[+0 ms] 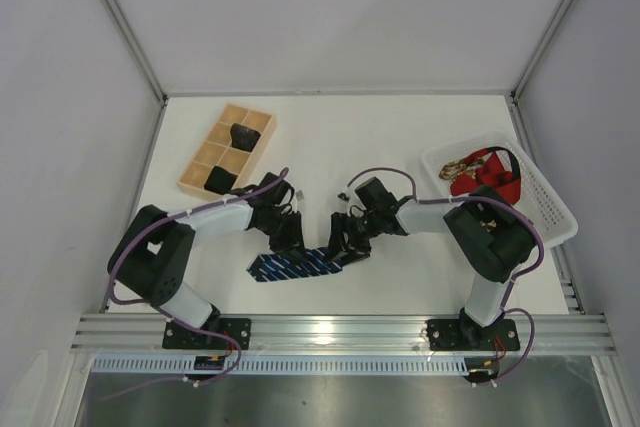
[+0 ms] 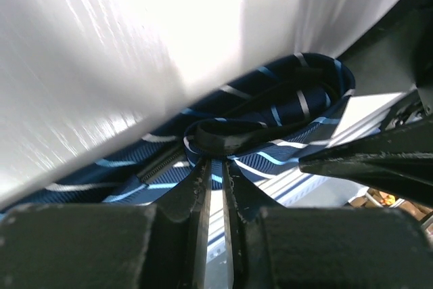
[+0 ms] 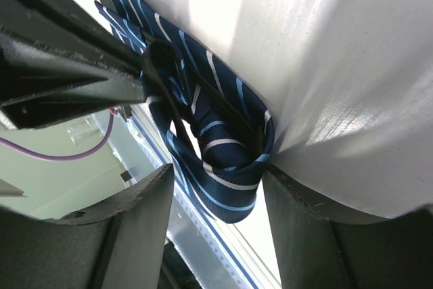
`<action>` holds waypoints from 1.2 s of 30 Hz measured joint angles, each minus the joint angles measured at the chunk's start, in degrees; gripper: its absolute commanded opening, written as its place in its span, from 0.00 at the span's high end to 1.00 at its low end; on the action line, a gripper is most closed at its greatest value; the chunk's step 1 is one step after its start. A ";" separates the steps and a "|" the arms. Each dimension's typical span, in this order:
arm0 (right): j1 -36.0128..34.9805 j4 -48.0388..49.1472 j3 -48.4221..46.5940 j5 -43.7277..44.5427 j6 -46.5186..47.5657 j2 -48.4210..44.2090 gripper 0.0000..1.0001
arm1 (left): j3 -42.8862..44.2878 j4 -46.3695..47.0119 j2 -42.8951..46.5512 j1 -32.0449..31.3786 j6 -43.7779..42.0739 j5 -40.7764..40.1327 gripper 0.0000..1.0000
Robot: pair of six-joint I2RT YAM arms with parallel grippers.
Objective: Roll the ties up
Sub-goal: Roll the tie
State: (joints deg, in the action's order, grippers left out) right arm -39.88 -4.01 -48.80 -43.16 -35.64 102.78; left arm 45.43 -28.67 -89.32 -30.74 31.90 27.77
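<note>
A navy tie with pale diagonal stripes [image 1: 290, 265] lies on the white table near the front, partly rolled at its right end. My left gripper [image 1: 290, 237] is nearly shut, its tips [image 2: 215, 167] pinching the tie's fabric [image 2: 270, 109] at the loose coil. My right gripper [image 1: 345, 244] is open with the coiled end [image 3: 216, 140] between its fingers [image 3: 216, 187]; the right finger [image 3: 304, 221] touches the coil, the left one stands apart. Two dark rolled bundles [image 1: 243, 135] [image 1: 220, 179] sit in a wooden box. A red tie [image 1: 490, 175] and a gold one [image 1: 456, 167] lie in a white basket.
The wooden compartment box [image 1: 262, 127] stands at the back left of the table. The white basket [image 1: 550, 209] stands at the right edge. Both arms meet over the tie at the front middle. White walls enclose the table on three sides.
</note>
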 measured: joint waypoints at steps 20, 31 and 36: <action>-0.35 -4.66 -5.33 0.83 1.01 0.07 0.42 | -1.64 3.28 -1.99 0.55 0.07 0.00 0.85; -1.53 -6.03 -6.51 -0.07 0.96 0.07 0.43 | -2.45 1.97 0.74 0.55 0.04 -2.36 0.82; -2.08 -6.86 -7.96 -0.35 0.96 0.07 0.43 | -2.91 0.85 3.78 0.55 0.17 -4.74 0.83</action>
State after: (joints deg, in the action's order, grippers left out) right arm -41.95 -10.87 -56.75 -43.51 -34.68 102.85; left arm 42.52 -27.81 -85.54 -30.20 32.08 23.03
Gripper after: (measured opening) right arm 0.576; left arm 0.175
